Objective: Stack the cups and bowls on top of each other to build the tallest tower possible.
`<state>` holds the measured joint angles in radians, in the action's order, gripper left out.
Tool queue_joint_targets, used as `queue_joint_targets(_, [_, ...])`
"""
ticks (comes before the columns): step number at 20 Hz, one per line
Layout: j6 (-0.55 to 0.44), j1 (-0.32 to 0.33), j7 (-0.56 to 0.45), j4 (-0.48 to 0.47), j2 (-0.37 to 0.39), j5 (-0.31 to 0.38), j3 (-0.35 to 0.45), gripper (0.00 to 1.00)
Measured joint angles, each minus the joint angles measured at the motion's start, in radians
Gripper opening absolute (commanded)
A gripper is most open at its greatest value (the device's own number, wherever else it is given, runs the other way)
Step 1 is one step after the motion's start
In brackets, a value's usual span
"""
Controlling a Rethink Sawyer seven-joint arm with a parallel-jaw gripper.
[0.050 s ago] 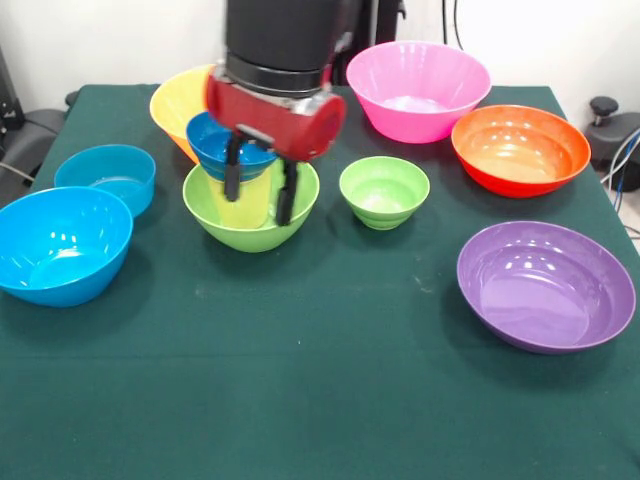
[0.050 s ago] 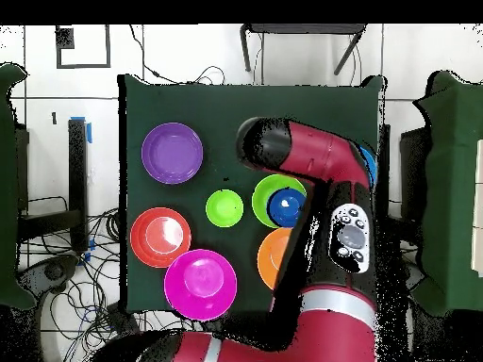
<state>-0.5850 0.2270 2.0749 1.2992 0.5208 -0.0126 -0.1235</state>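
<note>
The jaws [image 1: 260, 190] hang open in front of the yellow cup [image 1: 243, 200]; it looks light and slippery, so pinch its ribbed sides.

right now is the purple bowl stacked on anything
No, the purple bowl sits alone on the green tablecloth, apart from the other bowls.

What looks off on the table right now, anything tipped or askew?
Nothing: the yellow-orange bowl at the back, behind the large lime-green bowl, sits upright, with its rim level. It is partly hidden. The other bowls sit upright, and nothing is spilled.
</note>
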Motion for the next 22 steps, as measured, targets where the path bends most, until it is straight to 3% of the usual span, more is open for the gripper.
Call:
queue_joint_targets(8, [0.000,0.081,-0.012,-0.049,-0.004,0.081,0.063,1.00])
queue_joint_targets(22, [0.004,0.234,-0.091,-0.053,-0.008,0.251,0.193,1.00])
